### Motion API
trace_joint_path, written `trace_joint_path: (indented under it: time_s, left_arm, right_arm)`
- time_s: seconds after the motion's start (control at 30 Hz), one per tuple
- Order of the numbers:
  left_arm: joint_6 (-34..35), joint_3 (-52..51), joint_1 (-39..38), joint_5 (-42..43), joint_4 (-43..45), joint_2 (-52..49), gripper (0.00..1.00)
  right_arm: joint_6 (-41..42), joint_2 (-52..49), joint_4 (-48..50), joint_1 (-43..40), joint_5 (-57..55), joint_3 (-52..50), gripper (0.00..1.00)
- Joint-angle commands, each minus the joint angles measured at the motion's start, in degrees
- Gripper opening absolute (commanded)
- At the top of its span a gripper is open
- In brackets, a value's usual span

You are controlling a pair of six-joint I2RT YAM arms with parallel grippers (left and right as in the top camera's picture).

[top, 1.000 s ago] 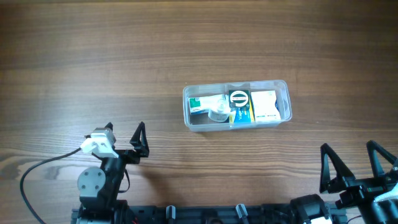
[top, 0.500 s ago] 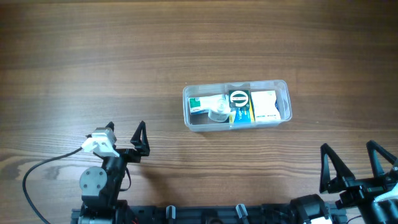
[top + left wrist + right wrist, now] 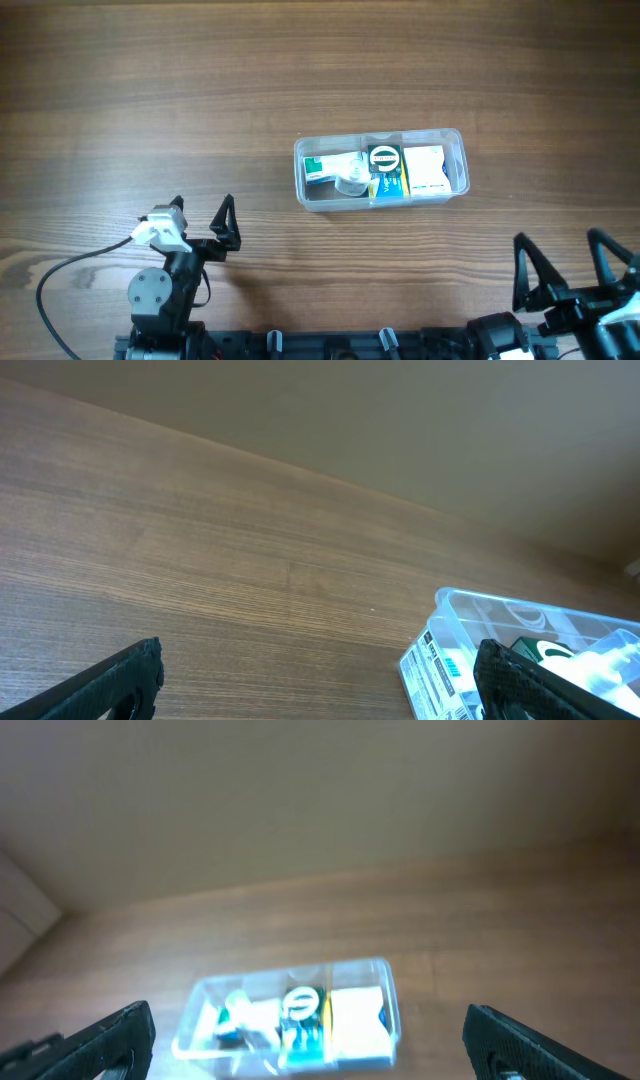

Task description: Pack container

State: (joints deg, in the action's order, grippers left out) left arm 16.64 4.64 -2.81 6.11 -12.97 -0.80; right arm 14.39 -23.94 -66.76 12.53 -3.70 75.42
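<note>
The container (image 3: pixel 461 166) sits filled with cartons (image 3: pixel 426 168) — packing looks complete; left gripper (image 3: pixel 201 205) at seven o'clock and right gripper (image 3: pixel 557 240) at five gape wide, holding nothing.

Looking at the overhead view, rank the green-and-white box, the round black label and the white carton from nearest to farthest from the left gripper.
From the left gripper:
1. green-and-white box, at the left end of the container.
2. round black label, in the middle.
3. white carton, at the right end.
</note>
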Motion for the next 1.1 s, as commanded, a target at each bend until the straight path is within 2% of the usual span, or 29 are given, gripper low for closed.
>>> trace_joint_path:
  time_s: [0.0, 0.1, 0.23, 0.33, 0.43, 0.67, 0.87, 1.07]
  left_arm:
    - [0.31, -0.68, 0.48, 0.04, 0.35, 0.63, 1.0]
    - [0.31, -0.68, 0.48, 0.04, 0.35, 0.63, 1.0]
    - [0.31, -0.68, 0.48, 0.07, 0.37, 0.63, 1.0]
    - [0.31, -0.68, 0.48, 0.04, 0.35, 0.63, 1.0]
    - [0.31, -0.68, 0.46, 0.04, 0.35, 0.63, 1.0]
    - [0.31, -0.68, 0.48, 0.04, 0.35, 0.63, 1.0]
    - [0.31, -0.68, 0.48, 0.04, 0.35, 0.63, 1.0]
    - [0.31, -0.68, 0.48, 0.04, 0.35, 0.63, 1.0]
  right_arm:
    - [-2.34, -0.26, -0.87, -0.2, -5.55, -1.09, 1.0]
    - [-2.38, -0.24, 2.71, -0.5, -8.5, -7.1, 1.0]
    - [-2.36, -0.13, 19.8, -4.26, -6.14, -21.9, 1.0]
    - [-2.36, 0.5, 31.23, -9.25, 1.09, -31.89, 1.0]
    - [-2.32, 4.96, 38.53, -13.6, 5.97, -41.35, 1.0]
    - [-0.24, 19.76, 49.64, -13.9, 5.73, -60.46, 1.0]
    - [-0.48, 23.76, 59.78, -13.9, 4.37, -67.93, 1.0]
    - [-0.46, 23.74, 62.82, -13.9, 2.4, -72.52, 1.0]
